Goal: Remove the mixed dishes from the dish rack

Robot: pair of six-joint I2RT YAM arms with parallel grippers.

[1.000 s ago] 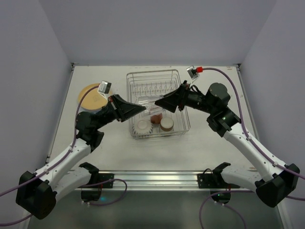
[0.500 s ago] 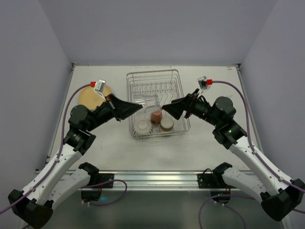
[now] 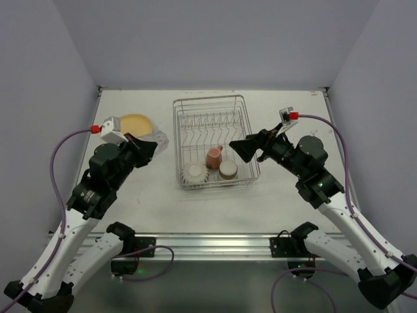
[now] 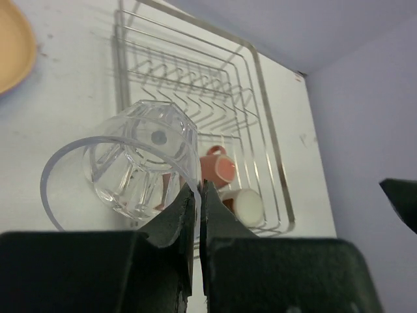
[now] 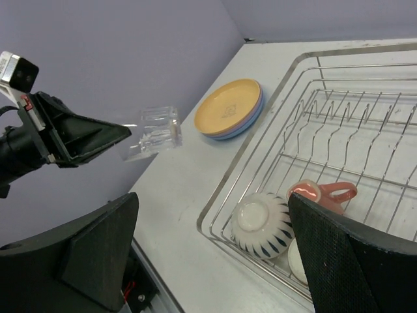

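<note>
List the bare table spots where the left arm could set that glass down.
Free: the table strip between the near rim of the dish rack and the base rail; the gap between the plate stack and the rack's left side, where the glass hangs. Crowded: the rack's near end, with bowl, pink mug and cup.

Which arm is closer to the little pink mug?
Right. The right gripper hangs open at the right edge of the dish rack, just beside the pink mug; the left gripper is beyond its left side, pinching the clear glass.
</note>
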